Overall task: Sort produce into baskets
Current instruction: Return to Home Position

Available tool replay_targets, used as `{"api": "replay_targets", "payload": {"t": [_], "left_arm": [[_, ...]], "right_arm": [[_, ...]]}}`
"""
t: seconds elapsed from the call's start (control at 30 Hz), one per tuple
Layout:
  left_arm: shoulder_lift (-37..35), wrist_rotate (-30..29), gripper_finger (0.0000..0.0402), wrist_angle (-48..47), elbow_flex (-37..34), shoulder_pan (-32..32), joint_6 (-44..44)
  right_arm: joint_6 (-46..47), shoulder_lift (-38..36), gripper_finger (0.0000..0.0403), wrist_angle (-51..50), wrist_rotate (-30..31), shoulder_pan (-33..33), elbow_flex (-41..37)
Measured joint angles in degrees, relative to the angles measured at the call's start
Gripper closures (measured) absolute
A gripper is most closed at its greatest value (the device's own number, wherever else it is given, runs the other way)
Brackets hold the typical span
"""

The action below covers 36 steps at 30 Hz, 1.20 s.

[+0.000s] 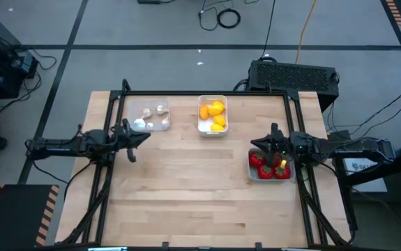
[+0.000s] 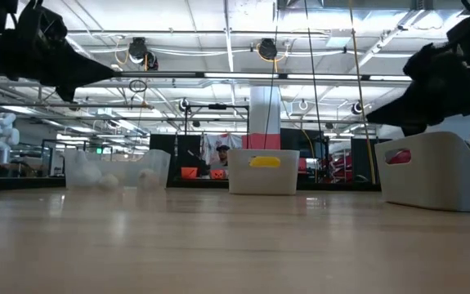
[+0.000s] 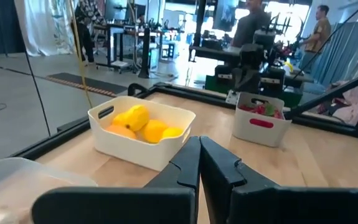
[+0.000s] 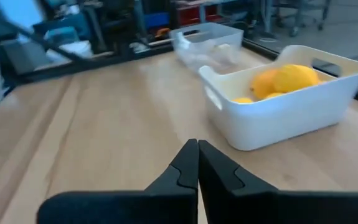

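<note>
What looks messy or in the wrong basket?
Nothing stands out. Garlic bulbs sit in the clear tray, yellow fruits in the white tray, tomatoes in the grey tray. All three trays sit flat and none has spilled.

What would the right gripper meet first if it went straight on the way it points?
Likely nothing near: the right gripper, shut, points over bare table. The white basket lies aside of that line; the clear basket far ahead may come first, but depth is unclear. The left gripper waits opposite.
</note>
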Motion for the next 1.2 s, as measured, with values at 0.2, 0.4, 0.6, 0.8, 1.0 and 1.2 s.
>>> {"api": "replay_targets", "payload": {"t": [0.2,0.4,0.6,0.8,1.0,1.2], "left_arm": [[-2.4,0.0,0.0388,-4.3,0.0,0.0,0.0],[-2.2,-0.3,0.0388,-5.7,0.0,0.0,0.2],[-2.2,-0.3,0.0388,-5.6,0.0,0.0,0.2],[-2.2,-0.3,0.0388,-5.6,0.0,0.0,0.1],[-2.2,-0.3,0.0388,-5.6,0.0,0.0,0.1],[-2.2,-0.3,0.0388,-5.6,0.0,0.0,0.1]], "right_arm": [[-6.2,-3.9,0.0402,-5.0,-4.0,0.0,0.0],[-13.7,-3.8,0.0402,-5.1,-4.7,0.0,0.0],[-16.0,-3.8,0.0402,-5.1,-4.7,0.0,0.0],[-16.0,-3.8,0.0402,-5.1,-4.7,0.0,0.1],[-16.0,-3.8,0.0402,-5.1,-4.7,0.0,0.0],[-16.0,-3.8,0.0403,-5.1,-4.7,0.0,0.0]]}}
